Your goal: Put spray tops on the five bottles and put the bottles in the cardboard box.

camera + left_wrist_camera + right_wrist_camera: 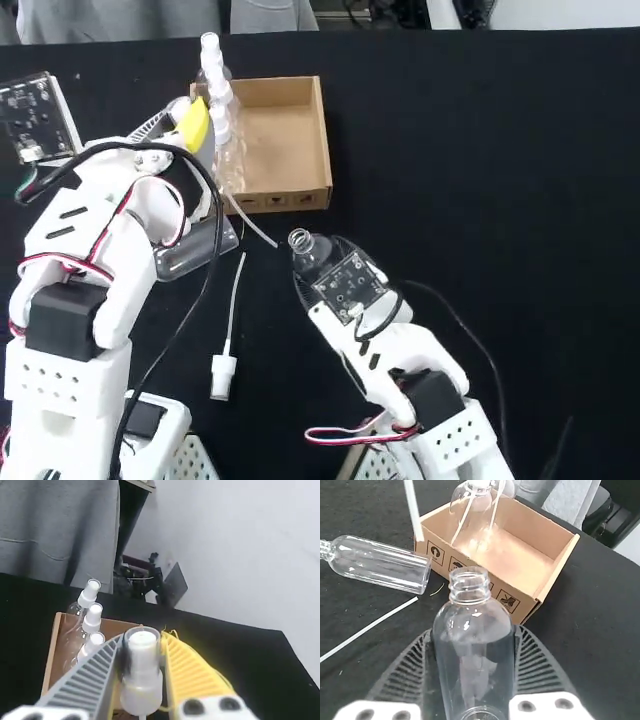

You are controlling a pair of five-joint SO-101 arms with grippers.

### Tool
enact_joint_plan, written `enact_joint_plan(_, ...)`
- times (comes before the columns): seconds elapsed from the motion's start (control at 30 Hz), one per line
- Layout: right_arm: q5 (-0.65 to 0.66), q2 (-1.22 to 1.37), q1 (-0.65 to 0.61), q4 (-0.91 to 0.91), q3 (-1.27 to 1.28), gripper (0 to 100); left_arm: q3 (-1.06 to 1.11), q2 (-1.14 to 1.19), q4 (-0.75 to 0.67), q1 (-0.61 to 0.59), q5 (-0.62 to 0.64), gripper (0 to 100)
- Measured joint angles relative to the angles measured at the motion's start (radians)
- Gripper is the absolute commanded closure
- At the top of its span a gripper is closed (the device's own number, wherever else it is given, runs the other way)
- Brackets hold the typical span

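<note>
In the high view's upper left, the left gripper is clamped on a spray top at the left edge of the cardboard box. Below it, a bare bottle lies on the black table, partly under that arm. A loose spray top lies lower down, its tube pointing up-frame. Three capped bottles stand along the box's left wall. Just below the box's lower right corner, the right gripper grips an open-necked bottle.
</note>
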Motion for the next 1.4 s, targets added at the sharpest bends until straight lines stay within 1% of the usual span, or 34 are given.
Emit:
enact_joint_plan(0.1, 0.006, 0.0, -0.018, 0.0, 0.0, 94.2, 0.0, 0.0, 0.0, 0.005, 0.0, 97)
enact_joint_plan(0.2, 0.04, 0.0, -0.048, 0.0, 0.0, 94.2, 0.0, 0.0, 0.0, 0.037, 0.0, 97)
enact_joint_plan(0.3, 0.049, 0.0, -0.049, 0.0, 0.0, 94.2, 0.021, 0.0, -0.006, 0.041, 0.0, 97)
enact_joint_plan(0.47, 0.054, 0.0, -0.052, 0.0, 0.0, 94.2, 0.098, 0.0, -0.087, 0.048, 0.0, 97)
enact_joint_plan(0.57, 0.054, 0.0, -0.052, 0.0, 0.0, 94.2, 0.121, 0.0, -0.107, 0.046, 0.0, 97)
enact_joint_plan(0.9, 0.054, 0.0, -0.052, 0.0, 0.0, 94.2, 0.144, -0.002, -0.11, 0.048, 0.0, 97)
enact_joint_plan(1.07, 0.054, 0.0, -0.052, 0.0, 0.0, 94.2, 0.164, 0.0, -0.11, 0.078, 0.0, 97)
enact_joint_plan(1.2, 0.054, 0.0, -0.052, 0.0, 0.0, 94.2, 0.16, 0.0, -0.11, 0.075, 0.0, 97)
enact_joint_plan(1.4, 0.054, 0.0, -0.052, 0.0, 0.0, 94.2, 0.155, -0.052, -0.11, 0.04, 0.0, 97)
